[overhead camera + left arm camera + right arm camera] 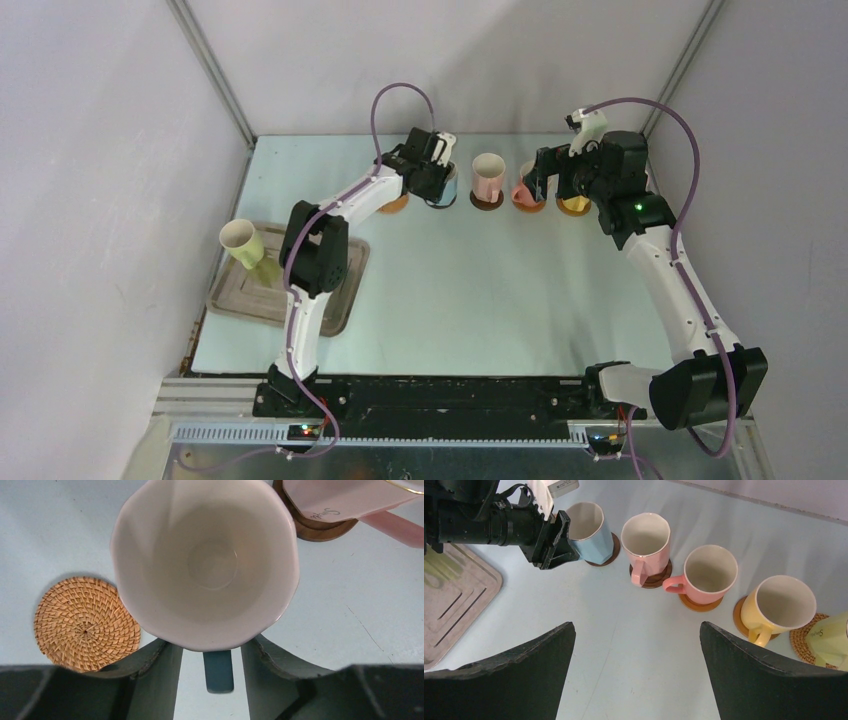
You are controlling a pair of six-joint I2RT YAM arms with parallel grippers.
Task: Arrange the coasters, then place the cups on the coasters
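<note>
Metal tray (235, 300) at far left of desk (450, 290), pale yellow-green cup (243, 243) on it, leaning. Left arm (345, 205) stretched forward and to the right, wrist low at the cup row. Bare woven coaster (85, 625) just left of the blue cup (586, 530), no cup on it. Left end effector (564, 542) level with the blue cup, fingers partway open, either side of the cup's handle (218, 672), gaps both sides, no grip. Blue cup upright on a dark brown coaster (611, 550). Next in the row: pale pink cup (646, 542) on dark coaster, salmon cup (709, 575) on orange-brown coaster, yellow cup (781, 605) on orange-brown coaster, light green cup (831, 635) on second woven coaster (801, 640), cut by the frame edge. Right arm (670, 270) rises from its base, elbow high, wrist bent over the right end of the row. Right end effector (636, 630) spread wide above the desk, nothing in it.
</note>
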